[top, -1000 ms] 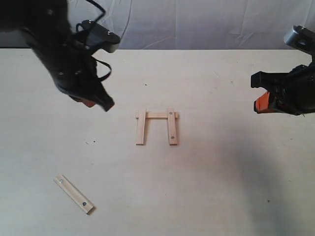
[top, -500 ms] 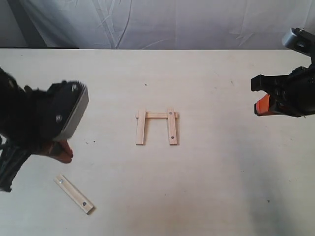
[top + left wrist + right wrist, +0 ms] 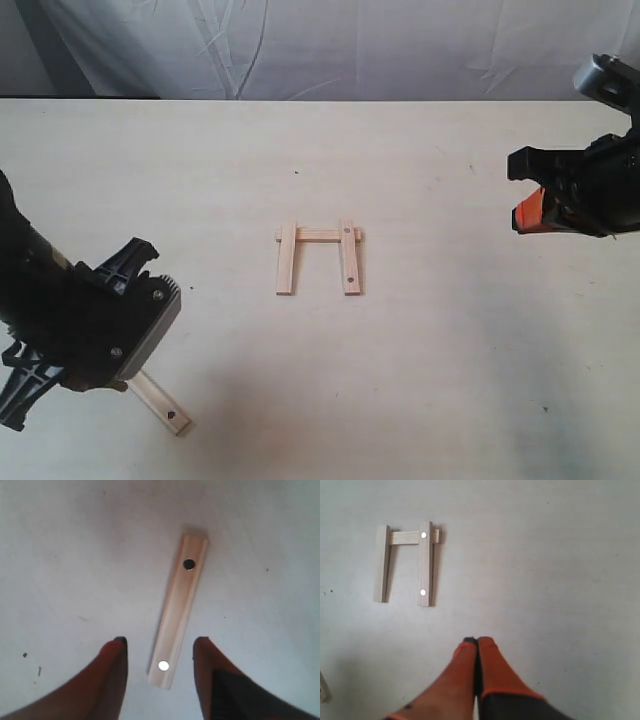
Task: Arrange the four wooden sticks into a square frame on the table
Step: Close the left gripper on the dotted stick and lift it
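Three pale wooden sticks form an open-bottomed frame [image 3: 318, 256] at the middle of the table [image 3: 420, 380]: two parallel sticks joined by one crosspiece at their far ends, also seen in the right wrist view as the partial frame [image 3: 407, 562]. The fourth stick [image 3: 162, 400] lies loose at the front left, half hidden by the left arm. In the left wrist view this stick [image 3: 179, 610] lies flat, one end appearing between the orange fingers. My left gripper [image 3: 160, 652] is open above that end, not touching it. My right gripper [image 3: 478, 641] is shut and empty, hovering at the right [image 3: 530, 208].
A white cloth backdrop [image 3: 330, 45] hangs behind the table's far edge. The bulky left arm body [image 3: 85, 325] covers the front-left corner. Bare tabletop lies between the partial frame and each arm.
The left arm swept from the back left down to the front left, and its gripper now hovers above the loose stick's end. The right arm and the three joined sticks stayed still.
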